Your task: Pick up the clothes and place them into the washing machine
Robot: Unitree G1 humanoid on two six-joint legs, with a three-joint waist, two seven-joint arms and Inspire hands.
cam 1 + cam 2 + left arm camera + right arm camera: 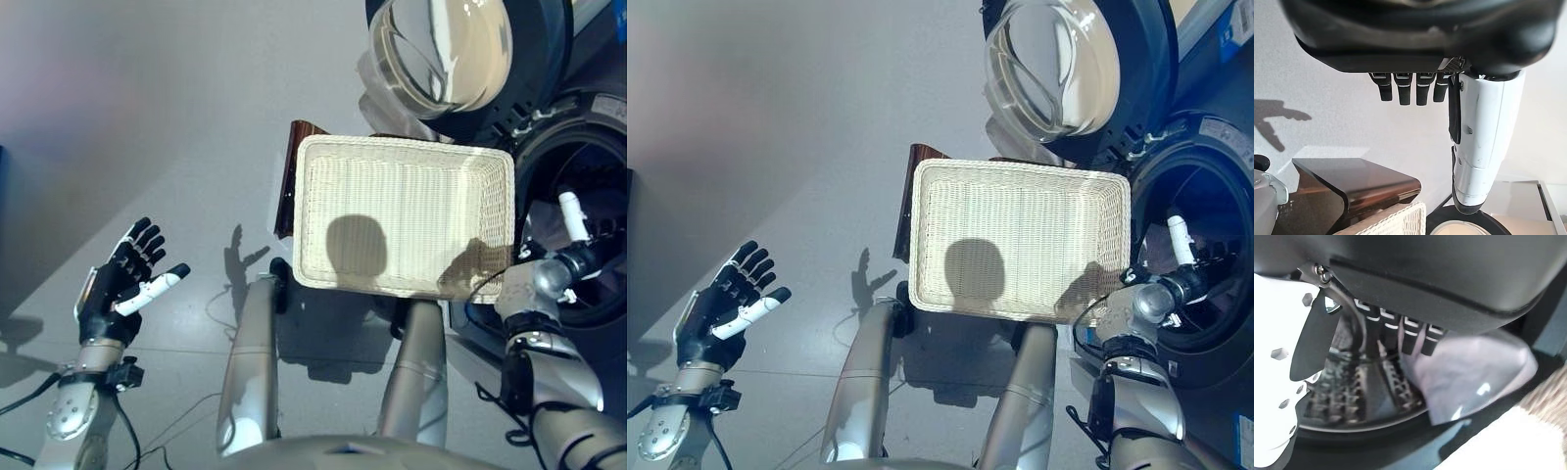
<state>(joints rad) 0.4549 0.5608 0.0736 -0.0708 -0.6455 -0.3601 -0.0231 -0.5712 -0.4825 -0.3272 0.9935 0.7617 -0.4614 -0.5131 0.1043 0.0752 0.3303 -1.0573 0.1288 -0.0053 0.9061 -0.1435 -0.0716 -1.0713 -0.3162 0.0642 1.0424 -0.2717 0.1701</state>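
the right hand (573, 245) reaches into the washing machine (588, 196) with straight, empty fingers just beside pale clothes (1469, 377), likely dropping them off, while the basket (404, 217) sits empty and the left hand (122, 284) hangs wide.

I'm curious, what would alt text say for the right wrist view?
The right robot hand reaches into the washing machine drum, fingers straight above a pale lilac cloth lying inside. A bit of wicker basket shows at one edge.

Head stereo looks down; both share basket (402, 215); wrist views close, perhaps blurred.
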